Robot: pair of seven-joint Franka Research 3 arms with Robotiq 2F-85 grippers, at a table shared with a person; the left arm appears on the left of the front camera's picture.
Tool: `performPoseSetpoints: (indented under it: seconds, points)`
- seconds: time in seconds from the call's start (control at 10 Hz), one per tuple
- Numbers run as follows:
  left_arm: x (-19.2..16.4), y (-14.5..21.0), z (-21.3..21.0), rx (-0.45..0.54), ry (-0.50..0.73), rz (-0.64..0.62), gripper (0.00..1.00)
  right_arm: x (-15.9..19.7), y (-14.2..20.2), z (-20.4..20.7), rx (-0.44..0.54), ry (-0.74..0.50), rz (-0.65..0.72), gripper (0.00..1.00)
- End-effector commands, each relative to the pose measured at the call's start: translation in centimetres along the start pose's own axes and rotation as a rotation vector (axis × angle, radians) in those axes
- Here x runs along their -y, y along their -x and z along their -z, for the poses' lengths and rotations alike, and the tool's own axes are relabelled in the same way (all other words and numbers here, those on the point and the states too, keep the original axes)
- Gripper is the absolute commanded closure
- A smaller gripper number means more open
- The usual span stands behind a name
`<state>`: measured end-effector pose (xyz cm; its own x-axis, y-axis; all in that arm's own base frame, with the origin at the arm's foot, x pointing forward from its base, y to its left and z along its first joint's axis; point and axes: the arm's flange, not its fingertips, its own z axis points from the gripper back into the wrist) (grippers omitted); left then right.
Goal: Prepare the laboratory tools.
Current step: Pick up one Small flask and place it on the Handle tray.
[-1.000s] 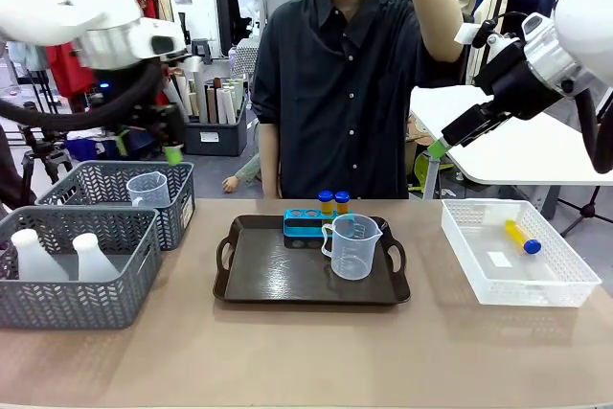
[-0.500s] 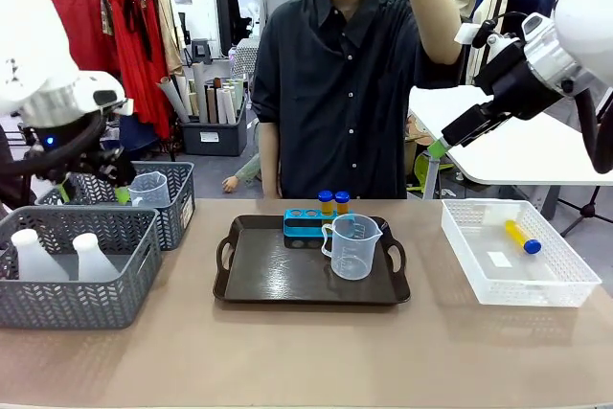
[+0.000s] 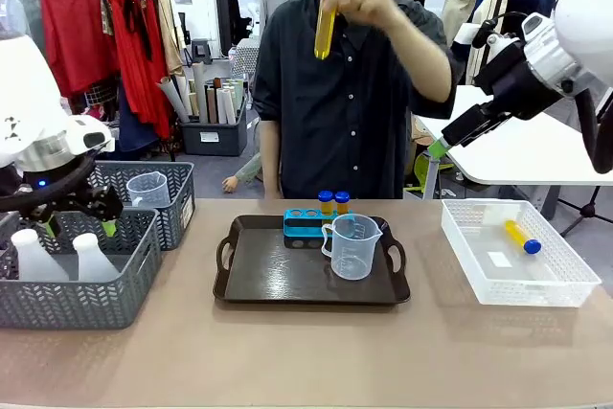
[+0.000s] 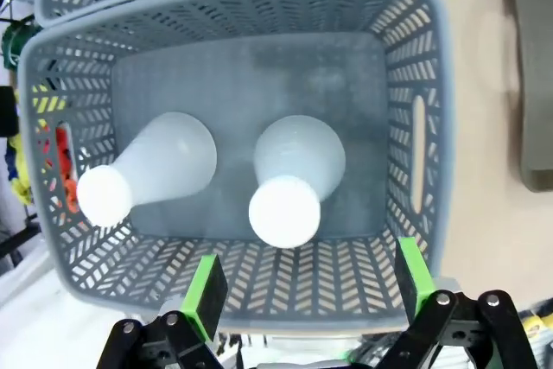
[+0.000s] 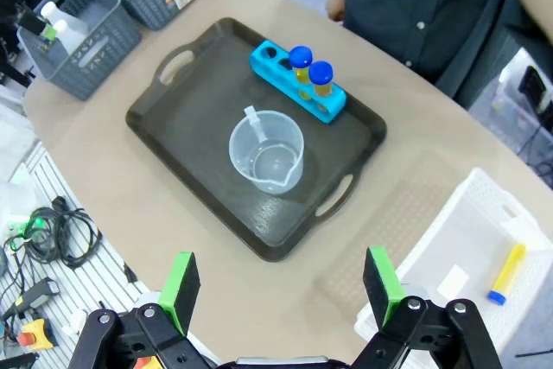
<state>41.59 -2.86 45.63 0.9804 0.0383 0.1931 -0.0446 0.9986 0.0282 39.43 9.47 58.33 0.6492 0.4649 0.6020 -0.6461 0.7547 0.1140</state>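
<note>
"Grey mesh basket [image 3: 96, 304] at the table's left: what sits inside?"
"Two translucent white conical flasks [image 4: 285, 187], upright, side by side. The left gripper [image 4: 309, 278] hangs just above them, green pads spread wide, touching nothing."
"And the middle of the table?"
"A dark brown handled tray [image 3: 278, 280]. On it, a blue tube rack [image 3: 305, 221] holds two amber tubes [image 3: 327, 202] with blue caps in its right-hand holes. A clear measuring beaker [image 3: 352, 248] stands just in front of the rack."
"Where is the right gripper [image 5: 281, 287]?"
"Raised well above the table, on the right, fingers wide apart and empty. On the table's right a white slotted bin [image 3: 522, 292] holds a yellow tube [image 3: 523, 237], lying flat."
"The person?"
"Standing at the far side, one hand [image 3: 362, 5] raised, holding a fourth tube [image 3: 326, 31] upright — and a second beaker [image 3: 148, 189] stands in the farther grey basket [image 3: 177, 213]."
</note>
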Motion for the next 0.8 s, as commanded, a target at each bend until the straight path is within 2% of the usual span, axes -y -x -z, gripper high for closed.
performPoseSetpoints:
  seconds: [0.0, 0.6, 0.7]
  points:
    - [-1.1, -0.5, 1.7, 0.01, 0.013, -0.039, 0.0, 0.0, 0.0, 0.0, 0.004, -0.009, 0.002, 0.0]
    - [-1.3, -1.5, 3.8, 0.002, 0.053, -0.055, 0.0, 0.0, 0.0, 0.0, 0.004, -0.009, 0.002, 0.0]
    - [-1.2, -1.5, 3.9, -0.006, 0.047, -0.052, 0.12, 0.0, 0.0, 0.0, 0.004, -0.009, 0.002, 0.0]
